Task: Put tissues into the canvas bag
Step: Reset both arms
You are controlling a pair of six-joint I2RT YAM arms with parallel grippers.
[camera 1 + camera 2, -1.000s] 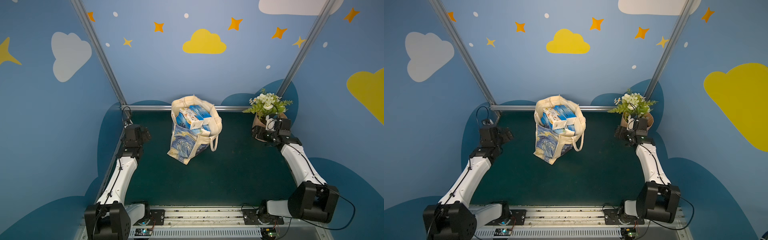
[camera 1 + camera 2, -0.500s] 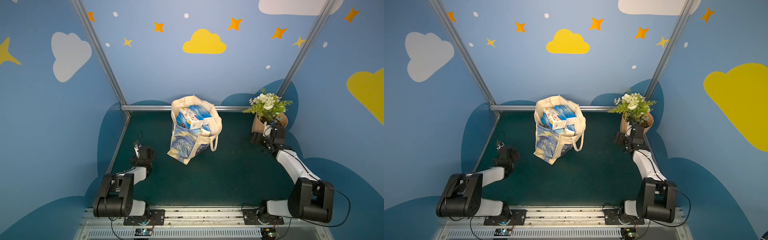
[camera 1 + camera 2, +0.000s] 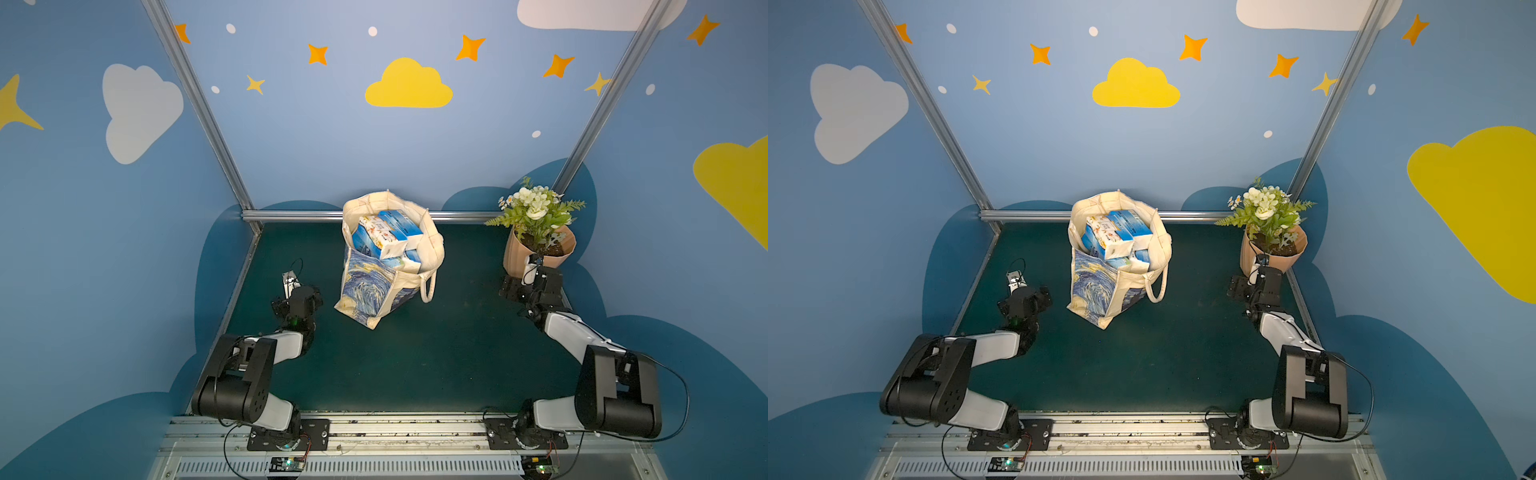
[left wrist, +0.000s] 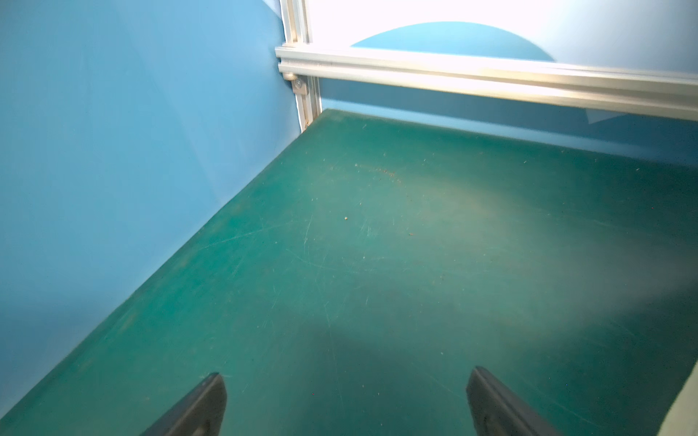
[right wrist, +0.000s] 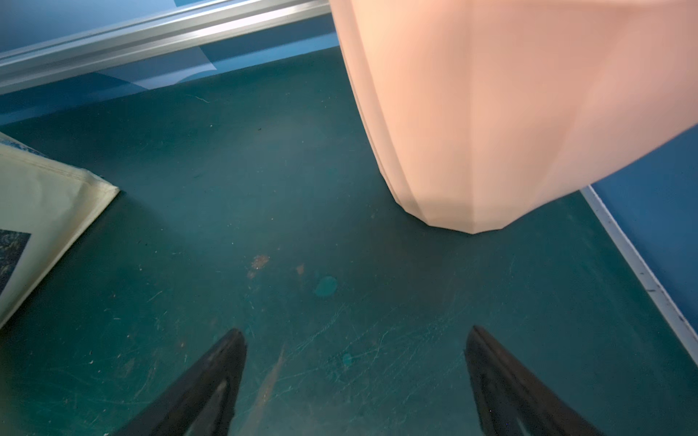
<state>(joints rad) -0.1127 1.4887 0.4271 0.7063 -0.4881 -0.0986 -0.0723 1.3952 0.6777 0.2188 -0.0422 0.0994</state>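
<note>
The canvas bag [image 3: 388,286] [image 3: 1111,291] stands upright at the back middle of the green mat, its mouth open and a handle hanging down its right side. Several blue-and-white tissues [image 3: 386,235] [image 3: 1115,235] fill it to the rim. My left gripper [image 3: 296,305] [image 3: 1023,301] rests low on the mat to the bag's left, open and empty [image 4: 345,381]. My right gripper [image 3: 527,291] [image 3: 1253,289] sits low in front of the flowerpot, also open and empty [image 5: 355,339]. In the right wrist view a cream corner of the bag [image 5: 45,204] shows.
A beige faceted flowerpot [image 3: 540,255] [image 3: 1273,255] [image 5: 491,113] with white flowers stands at the back right, close ahead of my right gripper. Blue walls and aluminium rails [image 4: 472,75] close in the mat on three sides.
Both arms have folded down and back from their raised poses a second ago. The left gripper dropped from beside the left wall to the mat. The right one lowered in front of the flowerpot.
</note>
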